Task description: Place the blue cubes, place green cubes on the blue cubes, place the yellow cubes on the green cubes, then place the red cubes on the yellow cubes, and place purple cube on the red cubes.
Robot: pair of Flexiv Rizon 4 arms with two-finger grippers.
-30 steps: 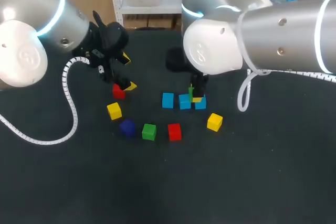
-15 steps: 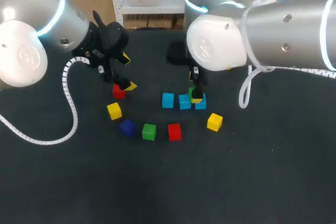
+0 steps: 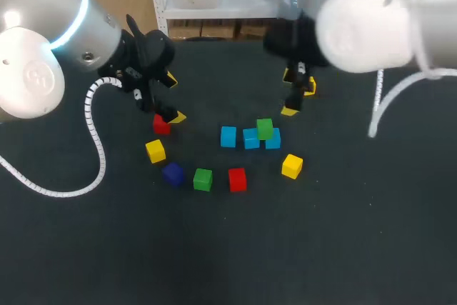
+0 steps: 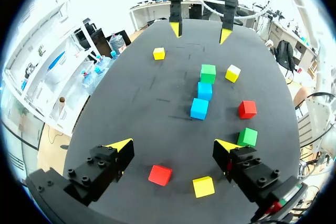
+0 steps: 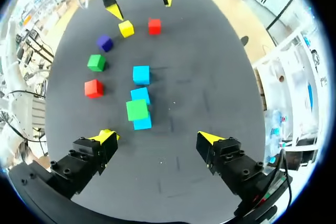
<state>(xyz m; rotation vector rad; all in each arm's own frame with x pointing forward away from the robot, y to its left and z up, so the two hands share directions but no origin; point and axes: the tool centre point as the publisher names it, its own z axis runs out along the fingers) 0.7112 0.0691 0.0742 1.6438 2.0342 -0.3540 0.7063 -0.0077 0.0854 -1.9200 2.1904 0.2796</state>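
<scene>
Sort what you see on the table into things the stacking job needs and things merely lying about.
Job: blue cubes, green cube on the blue cubes, loose green cube, yellow cubes, red cubes, purple cube.
Not the job: table, white coiled cable.

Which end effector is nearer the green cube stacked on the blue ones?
Right. The right end effector is just behind the stacked green cube; the left end effector is farther off, by a red cube.
</scene>
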